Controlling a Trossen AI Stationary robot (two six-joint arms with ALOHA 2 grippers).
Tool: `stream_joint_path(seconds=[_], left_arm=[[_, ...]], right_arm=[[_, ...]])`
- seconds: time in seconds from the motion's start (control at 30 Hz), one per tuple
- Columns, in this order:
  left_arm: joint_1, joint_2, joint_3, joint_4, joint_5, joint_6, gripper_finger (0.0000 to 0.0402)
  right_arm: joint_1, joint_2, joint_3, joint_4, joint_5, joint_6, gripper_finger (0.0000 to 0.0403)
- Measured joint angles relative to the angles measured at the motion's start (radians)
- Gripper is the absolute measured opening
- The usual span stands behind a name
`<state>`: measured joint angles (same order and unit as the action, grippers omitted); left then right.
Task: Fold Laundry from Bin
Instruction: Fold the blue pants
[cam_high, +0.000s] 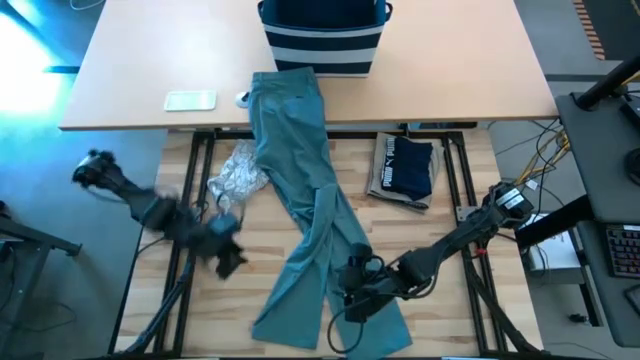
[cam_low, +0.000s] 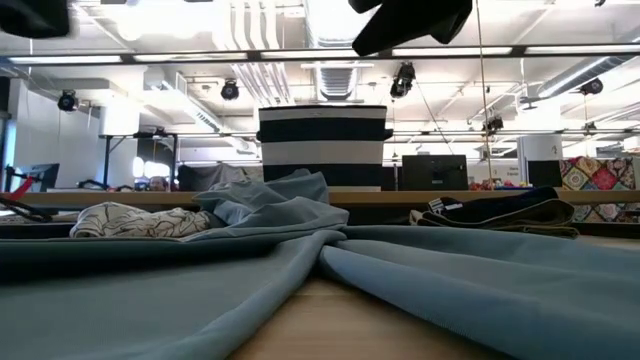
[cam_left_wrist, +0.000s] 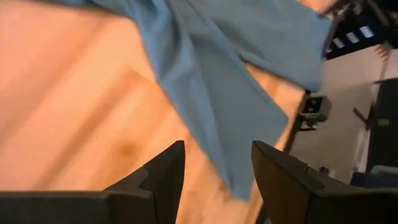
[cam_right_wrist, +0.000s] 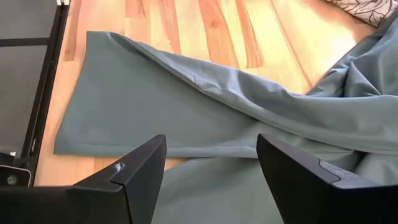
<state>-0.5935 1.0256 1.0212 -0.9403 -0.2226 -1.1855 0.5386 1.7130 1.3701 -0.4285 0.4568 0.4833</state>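
Observation:
The teal-green garment (cam_high: 305, 200), a pair of trousers, lies spread along the table. Its waist end lies by the striped navy bin (cam_high: 322, 35) at the far edge, and its two legs run toward the near edge. A grey-white patterned garment (cam_high: 238, 178) lies crumpled left of it. A dark navy piece with white print (cam_high: 408, 168) lies folded on a tan one at the right. My left gripper (cam_left_wrist: 217, 180) moves partly open above bare wood beside the left leg (cam_left_wrist: 236, 112). My right gripper (cam_right_wrist: 211, 168) hangs open over the right leg (cam_right_wrist: 186, 118).
A flat white item (cam_high: 190, 100) and a small white object (cam_high: 243, 98) lie on the far tabletop left of the bin. Dark frame rails (cam_high: 195, 190) cross the wood on both sides. Bare wood (cam_high: 450, 230) shows right of the trousers.

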Motion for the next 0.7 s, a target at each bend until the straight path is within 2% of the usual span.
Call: stream_joint_path(seconds=[0.1, 0.27, 0.37, 0.5, 0.63, 0.7], left_arm=[[-0.209, 0.074, -0.018, 0.028, -0.132, -0.209, 0.0171], [-0.35, 0.267, -0.019, 0.078, -0.128, -0.409, 0.0201], [-0.372, 0.382, -0.018, 0.204, -0.113, -0.427, 0.0232], [-0.368, 0.52, -0.018, 0.368, -0.032, -0.48, 0.0267], [-0.365, 0.628, -0.018, 0.382, 0.063, -0.607, 0.0273], [-0.365, 0.659, -0.018, 0.384, 0.073, -0.64, 0.027]], right_arm=[[0.0, 0.0, 0.0, -0.002, 0.0, 0.004, 0.0252], [-0.002, 0.0, 0.0, -0.001, 0.0, 0.004, 0.0254], [-0.002, 0.0, 0.0, -0.001, 0.008, 0.006, 0.0254], [-0.002, -0.001, 0.0, -0.001, 0.008, 0.035, 0.0254], [0.007, -0.002, 0.0, -0.001, 0.008, 0.102, 0.0254], [0.017, -0.002, 0.0, -0.001, 0.008, 0.108, 0.0254]])
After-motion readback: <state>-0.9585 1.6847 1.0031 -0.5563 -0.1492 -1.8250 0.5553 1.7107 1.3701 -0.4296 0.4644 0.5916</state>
